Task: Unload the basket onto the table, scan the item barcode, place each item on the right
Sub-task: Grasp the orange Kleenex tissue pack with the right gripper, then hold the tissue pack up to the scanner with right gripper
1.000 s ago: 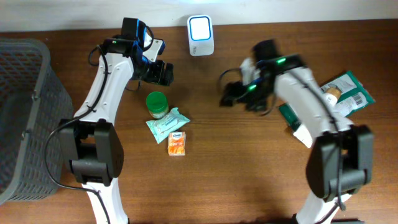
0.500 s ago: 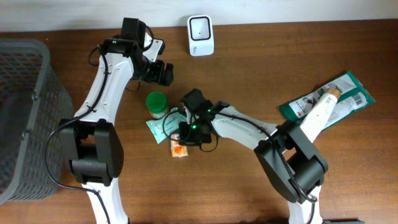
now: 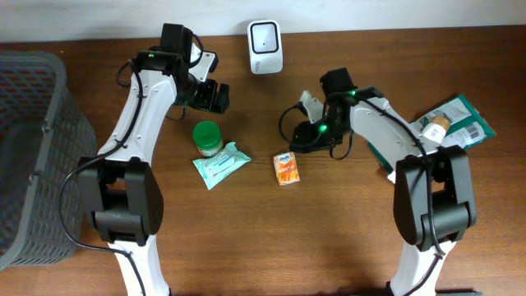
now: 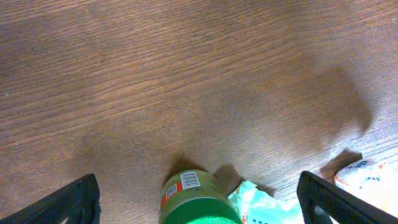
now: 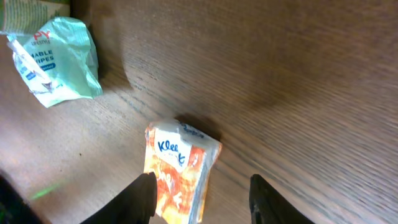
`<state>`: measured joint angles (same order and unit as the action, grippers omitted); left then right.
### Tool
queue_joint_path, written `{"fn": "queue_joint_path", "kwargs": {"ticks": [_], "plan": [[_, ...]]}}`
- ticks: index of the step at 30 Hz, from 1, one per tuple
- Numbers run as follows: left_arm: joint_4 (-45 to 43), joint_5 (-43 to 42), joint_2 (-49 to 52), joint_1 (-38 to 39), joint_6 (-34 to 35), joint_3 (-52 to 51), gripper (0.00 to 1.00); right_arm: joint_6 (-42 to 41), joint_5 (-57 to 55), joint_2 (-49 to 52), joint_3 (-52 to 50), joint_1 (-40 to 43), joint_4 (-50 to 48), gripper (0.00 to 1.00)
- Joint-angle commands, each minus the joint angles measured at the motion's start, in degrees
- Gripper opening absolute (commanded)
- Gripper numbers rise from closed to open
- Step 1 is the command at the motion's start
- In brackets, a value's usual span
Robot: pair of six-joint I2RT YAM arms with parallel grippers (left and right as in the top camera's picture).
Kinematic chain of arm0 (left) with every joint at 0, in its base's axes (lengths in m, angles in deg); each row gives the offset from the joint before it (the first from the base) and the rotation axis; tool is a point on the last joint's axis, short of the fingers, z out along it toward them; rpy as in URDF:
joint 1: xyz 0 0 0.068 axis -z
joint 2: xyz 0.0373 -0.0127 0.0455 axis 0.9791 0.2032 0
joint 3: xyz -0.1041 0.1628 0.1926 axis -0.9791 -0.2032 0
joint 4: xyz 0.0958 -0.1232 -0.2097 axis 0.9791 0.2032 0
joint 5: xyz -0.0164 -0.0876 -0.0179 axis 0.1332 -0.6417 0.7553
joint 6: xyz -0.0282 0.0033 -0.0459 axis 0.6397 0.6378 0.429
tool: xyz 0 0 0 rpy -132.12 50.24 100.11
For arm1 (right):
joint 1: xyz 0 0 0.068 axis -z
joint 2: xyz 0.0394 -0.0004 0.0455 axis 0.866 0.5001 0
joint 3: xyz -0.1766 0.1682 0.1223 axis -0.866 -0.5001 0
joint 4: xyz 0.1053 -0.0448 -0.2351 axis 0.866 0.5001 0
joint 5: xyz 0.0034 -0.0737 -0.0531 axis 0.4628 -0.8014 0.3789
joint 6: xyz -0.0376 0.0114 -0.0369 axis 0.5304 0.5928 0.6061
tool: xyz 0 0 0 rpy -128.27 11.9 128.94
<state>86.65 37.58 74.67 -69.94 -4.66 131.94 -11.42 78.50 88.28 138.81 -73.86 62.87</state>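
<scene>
One relation to settle: small orange-and-white tissue packet (image 3: pixel 285 167) flat on the brown wooden table (image 3: pixel 345 238), just toward the near edge from the right gripper (image 3: pixel 302 140). Lies with long axis roughly far-to-near, slightly tilted. In the right wrist view, runs along the reach of the fingers (image 5: pixel 138 202), short width across the gap. Jaws apart there, clamped on nothing. Also spread wide and empty: the left gripper (image 3: pixel 215 96), well apart beyond the green-lidded round jar (image 3: pixel 207 136) and pale green wipes pouch (image 3: pixel 220 164). Probably the right arm's pick. White box-shaped scanner (image 3: pixel 265 36) at the far edge, well apart from the packet.
</scene>
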Motion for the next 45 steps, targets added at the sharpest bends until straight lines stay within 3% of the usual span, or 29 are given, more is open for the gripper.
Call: {"fn": "queue_joint_path", "kwargs": {"ticks": [1,5,7,8,11,13,18,20,21,24,29,32,34,36,38,40,42,45], "plan": [[0.0,0.0,0.4,-0.2,-0.5,0.7,0.99,-5.1,0.9,0.0,-0.2,-0.2,3.6,0.47],[0.0,0.0,0.4,-0.2,-0.5,0.7,0.99,-14.2,4.9,0.0,-10.2,-3.3,-2.3,0.46],[0.0,0.0,0.4,-0.2,-0.5,0.7,0.99,-19.0,4.5,0.3,-13.3,-4.5,-7.7,0.39],[0.0,0.0,0.4,-0.2,-0.5,0.7,0.99,-19.0,4.5,0.5,-13.3,-4.6,-7.8,0.35],[0.0,0.0,0.4,-0.2,-0.5,0.7,0.99,-19.0,4.5,0.5,-13.3,-4.5,-8.1,0.04],[0.0,0.0,0.4,-0.2,-0.5,0.7,0.99,-18.6,5.3,-0.7,-12.1,-3.6,-8.1,0.04],[0.0,0.0,0.4,-0.2,-0.5,0.7,0.99,-11.2,31.3,-8.9,-2.7,6.8,-3.7,0.04],[0.0,0.0,0.4,-0.2,-0.5,0.7,0.99,-7.8,51.7,-10.1,-0.6,13.5,-3.3,0.04],[0.0,0.0,0.4,-0.2,-0.5,0.7,0.99,-7.7,54.9,-10.3,-0.6,14.9,-3.4,0.04],[0.0,0.0,0.4,-0.2,-0.5,0.7,0.99,-6.6,59.5,-13.0,-0.6,19.1,-3.1,0.04],[0.0,0.0,0.4,-0.2,-0.5,0.7,0.99,-7.2,55.3,-28.9,-0.6,19.5,-5.3,0.04],[0.0,0.0,0.4,-0.2,-0.5,0.7,0.99,-12.5,39.8,-32.9,-0.6,18.6,-4.7,0.04],[0.0,0.0,0.4,-0.2,-0.5,0.7,0.99,-13.4,19.5,-31.9,2.8,12.9,0.4,0.04],[0.0,0.0,0.4,-0.2,-0.5,0.7,0.99,-10.5,-7.8,-21.3,22.4,2.6,14.1,0.04],[0.0,0.0,0.4,-0.2,-0.5,0.7,0.99,-6.2,-22.0,-6.0,42.4,-2.1,18.9,0.04],[0.0,0.0,0.4,-0.2,-0.5,0.7,0.99,1.1,-37.7,9.6,55.6,-5.4,10.0,0.04],[0.0,0.0,0.4,-0.2,-0.5,0.7,0.99,8.0,-50.8,17.8,55.8,-7.1,-4.4,0.04],[0.0,0.0,0.4,-0.2,-0.5,0.7,0.99,22.4,-57.9,28.3,55.8,-9.1,-21.6,0.04]]}}
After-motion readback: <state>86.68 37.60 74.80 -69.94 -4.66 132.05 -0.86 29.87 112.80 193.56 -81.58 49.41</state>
